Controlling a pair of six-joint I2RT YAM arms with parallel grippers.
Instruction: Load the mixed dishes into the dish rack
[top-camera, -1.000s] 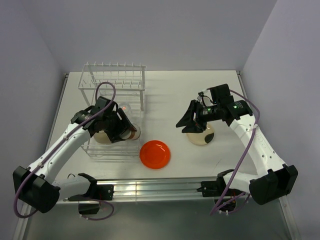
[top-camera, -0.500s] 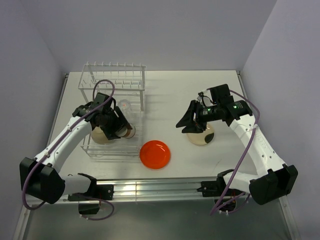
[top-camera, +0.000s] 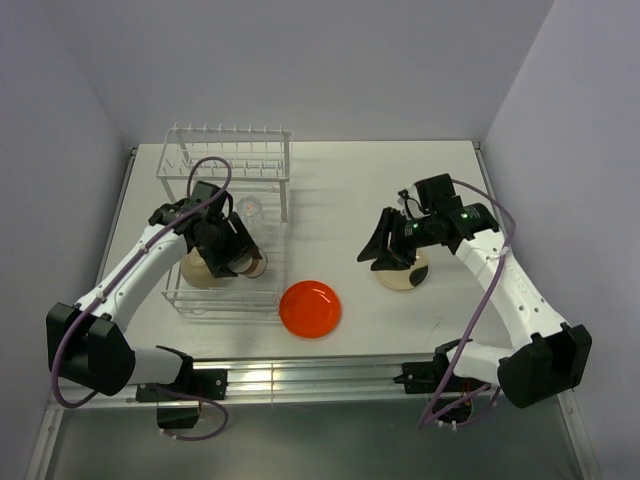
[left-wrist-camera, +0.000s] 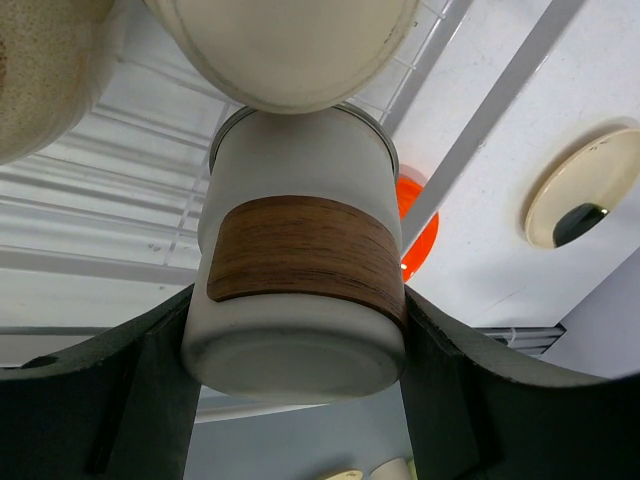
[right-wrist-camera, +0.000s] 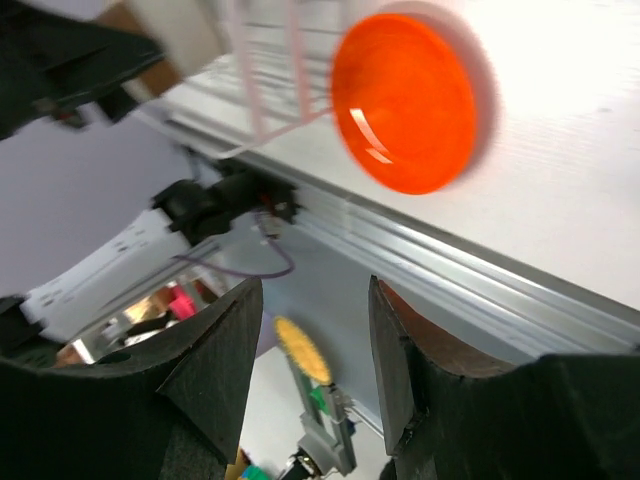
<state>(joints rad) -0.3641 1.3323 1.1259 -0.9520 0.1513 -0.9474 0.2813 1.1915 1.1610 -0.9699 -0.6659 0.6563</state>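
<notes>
Left claw (left-wrist-camera: 300, 340) shifted over rack (top-camera: 215, 303) (gripping banded cup (left-wrist-camera: 300, 170)) | right claw (right-wrist-camera: 312, 330) part open

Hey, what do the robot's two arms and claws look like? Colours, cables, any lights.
The left arm and right arm are slim white links joined by bulky black joints. A purple cable loops along each. The left claw and right claw are black, each with two broad, tapering fingers. Small green lights glow on the right wrist.
</notes>
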